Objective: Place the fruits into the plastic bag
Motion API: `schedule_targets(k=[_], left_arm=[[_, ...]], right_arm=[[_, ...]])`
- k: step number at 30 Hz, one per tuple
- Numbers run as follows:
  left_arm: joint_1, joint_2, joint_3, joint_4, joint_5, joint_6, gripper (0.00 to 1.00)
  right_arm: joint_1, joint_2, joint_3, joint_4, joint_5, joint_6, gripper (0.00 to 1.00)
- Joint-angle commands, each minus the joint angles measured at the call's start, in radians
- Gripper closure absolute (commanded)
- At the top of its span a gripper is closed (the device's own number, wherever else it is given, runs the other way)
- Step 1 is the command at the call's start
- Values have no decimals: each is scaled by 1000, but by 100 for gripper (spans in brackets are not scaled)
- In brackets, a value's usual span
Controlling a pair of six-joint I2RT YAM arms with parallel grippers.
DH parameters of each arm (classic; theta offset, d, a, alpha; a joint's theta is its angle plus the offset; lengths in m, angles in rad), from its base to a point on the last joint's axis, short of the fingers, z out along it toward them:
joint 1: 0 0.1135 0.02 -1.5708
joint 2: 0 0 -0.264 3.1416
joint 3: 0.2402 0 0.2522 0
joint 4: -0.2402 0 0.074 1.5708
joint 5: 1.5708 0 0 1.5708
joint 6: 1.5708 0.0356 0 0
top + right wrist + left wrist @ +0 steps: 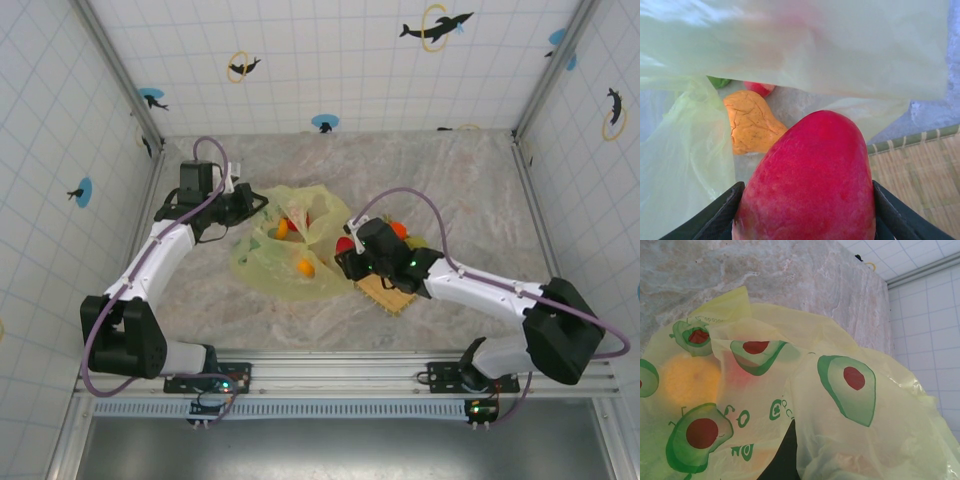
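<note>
the right gripper (pixel 807 202) has its jaws part open and clamped on a large, smooth, rounded red toy fruit (pixel 810 170). one dark finger (pixel 715 212) presses on each side of it. in the right wrist view the red fruit sits at the mouth of the thin, crinkly, translucent yellow-green plastic bag (pixel 815 45), whose film arches over it and hangs down on the left. inside the bag, beyond the held fruit, lies a wrinkled, pear-shaped orange fruit (pixel 750 122). behind that are a small red fruit (pixel 760 88) and a bit of green fruit (pixel 719 81), mostly hidden by the film. to the right of the gripper lies the square woven straw-coloured mat (pixel 915 165).

from above, the right gripper (pixel 347 252) is at the bag's right edge, with the mat (pixel 385 292) just beside it. a round orange fruit (pixel 398 229) rests at the mat's far corner.

the left gripper (pixel 256 207) has its jaws closed at the far left rim of the bag (pixel 275 265), and seems to pinch the film there. in the left wrist view the bag (pixel 840 440), printed with green avocado halves, drapes close over the camera. a yellow-orange fruit (pixel 690 380) glows through the film.

the bag lies mid-table on the grey marbled table top (pixel 450 180), between the two arms.
</note>
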Motion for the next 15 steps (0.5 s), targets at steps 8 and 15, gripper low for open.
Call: schedule_targets(k=[8, 15], left_arm=[[-5, -2, -7, -5, 10, 17, 100], [-6, -6, -10, -5, 11, 19, 100]], right_arm=[[61, -135, 42, -3, -33, -74, 43], [53, -2, 100, 21, 2, -95, 42]])
